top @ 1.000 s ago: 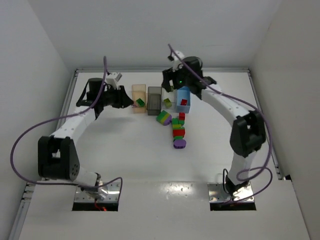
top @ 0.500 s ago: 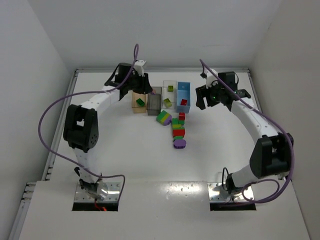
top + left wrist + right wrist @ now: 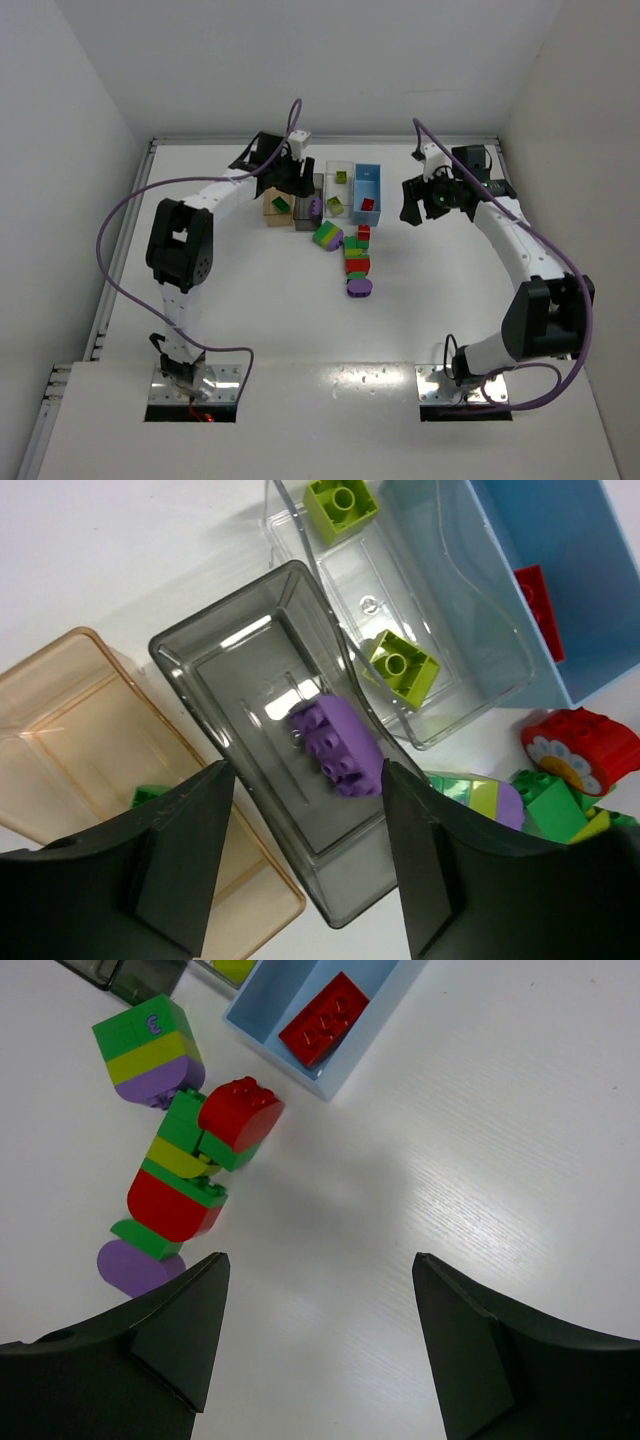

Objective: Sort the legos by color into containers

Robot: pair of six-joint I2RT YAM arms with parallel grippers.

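Note:
My left gripper [image 3: 302,192] is open above the smoky grey bin [image 3: 250,670], and a purple brick [image 3: 338,745] sits inside that bin, free of the fingers. The tan bin [image 3: 80,730] holds a dark green brick [image 3: 150,796]. The clear bin [image 3: 450,630] holds two lime bricks [image 3: 400,666]. The blue bin [image 3: 262,1005] holds a red brick [image 3: 322,1018]. A stuck-together cluster of green, lime, red and purple bricks [image 3: 355,255] lies on the table in front of the bins. My right gripper [image 3: 320,1260] is open and empty over bare table, right of the cluster.
The four bins stand side by side at the back centre [image 3: 368,180]. A loose green-lime-purple stack [image 3: 148,1050] and a red rounded brick [image 3: 240,1110] lie beside the cluster. White walls enclose the table [image 3: 250,300]. Purple cables loop from both arms.
My left gripper moved right from the tan bin to over the grey bin, and the purple brick now shows in it. My right arm swung right, away from the blue bin.

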